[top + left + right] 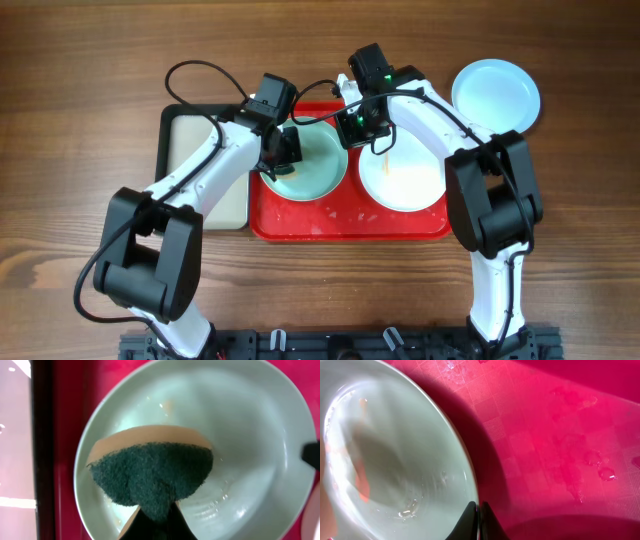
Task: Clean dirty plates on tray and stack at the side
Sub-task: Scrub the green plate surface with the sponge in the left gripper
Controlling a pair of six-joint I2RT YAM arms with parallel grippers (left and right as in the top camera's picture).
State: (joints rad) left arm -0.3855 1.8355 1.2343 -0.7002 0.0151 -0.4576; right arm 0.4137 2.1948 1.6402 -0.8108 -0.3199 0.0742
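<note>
A pale aqua plate (pixel 312 172) lies in the left half of the red tray (pixel 340 218). My left gripper (pixel 284 150) is shut on a green scouring sponge with a tan back (pixel 150 467) and presses it on this plate (pixel 250 435). My right gripper (pixel 352 124) is shut on the plate's right rim (pixel 395 460), pinching it at the edge (pixel 479 510). A white plate (pixel 405 178) with a small orange smear lies in the tray's right half. A second aqua-blue plate (pixel 497 95) sits on the table beyond the tray's top right corner.
A black-rimmed cream tray (pixel 200 140) stands against the red tray's left side, under my left arm. Wet spots and small bits lie on the red tray floor (pixel 580 460). Wooden table (pixel 80 120) surrounds the trays.
</note>
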